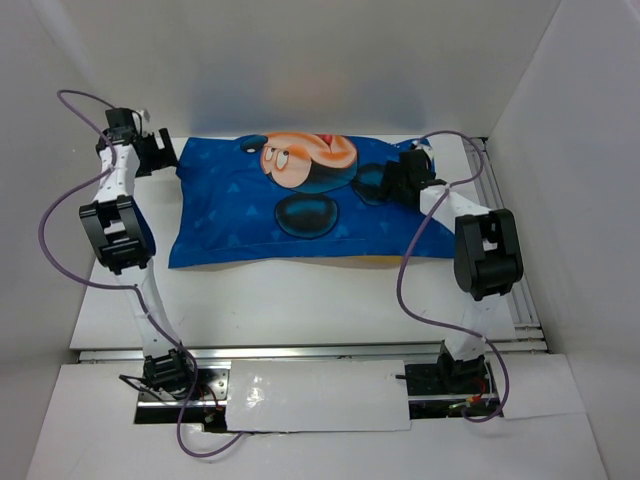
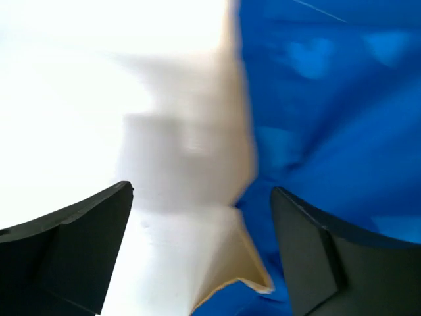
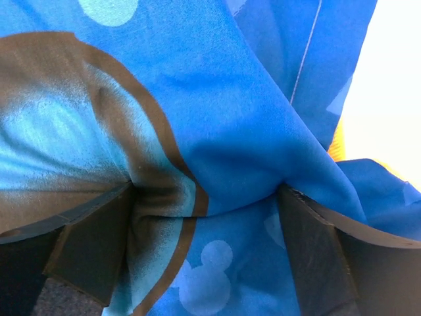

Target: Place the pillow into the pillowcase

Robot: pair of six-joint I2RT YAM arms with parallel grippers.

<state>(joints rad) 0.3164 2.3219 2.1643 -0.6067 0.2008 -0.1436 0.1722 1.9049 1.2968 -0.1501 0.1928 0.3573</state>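
Pillowcase [image 3: 250, 99] fold within right claw [image 3: 207, 194]

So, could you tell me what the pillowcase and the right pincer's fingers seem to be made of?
The pillowcase looks like thin woven cloth, matte, printed bright blue: it bunches into soft folds and shows a stitched seam. The right pincer has fingers that look like hard black plastic, dull-surfaced with sharp moulded edges, though a rubbery coating cannot be ruled out.

White table beside blue pillowcase [image 2: 329, 99]
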